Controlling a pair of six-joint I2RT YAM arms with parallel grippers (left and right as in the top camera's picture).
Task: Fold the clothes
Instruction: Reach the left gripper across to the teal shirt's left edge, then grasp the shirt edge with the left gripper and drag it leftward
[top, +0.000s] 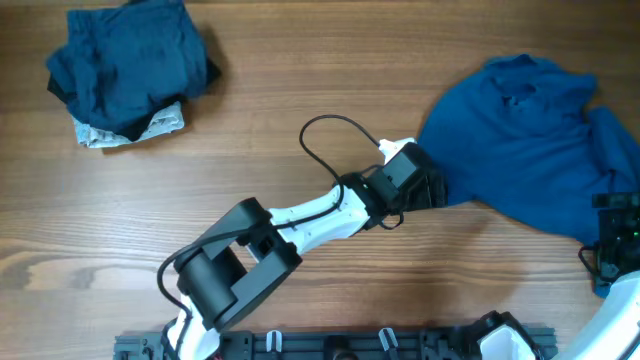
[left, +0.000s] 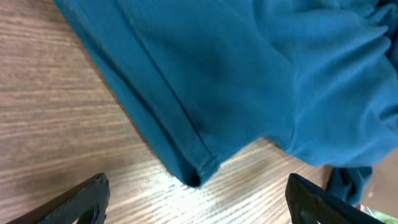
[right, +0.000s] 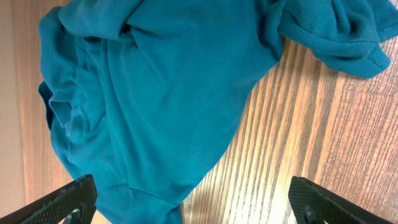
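At table (top: 300, 90) right: blue shirt (top: 520, 140) | both jaws apart | garment pile (top: 130, 60) seen overhead only

This looks like a robotics lab bench. A wood-grain table (top: 300, 60) carries a dark mounting rail (top: 330, 347) along its near edge. A white-and-black robot arm (top: 300, 222) rises from the rail, and a second arm (top: 612, 255) stands at the near right corner. A blue shirt (top: 520, 140) lies by the right edge and a pile of clothes (top: 130, 75) at the far left corner. The room beyond the table cannot be seen.
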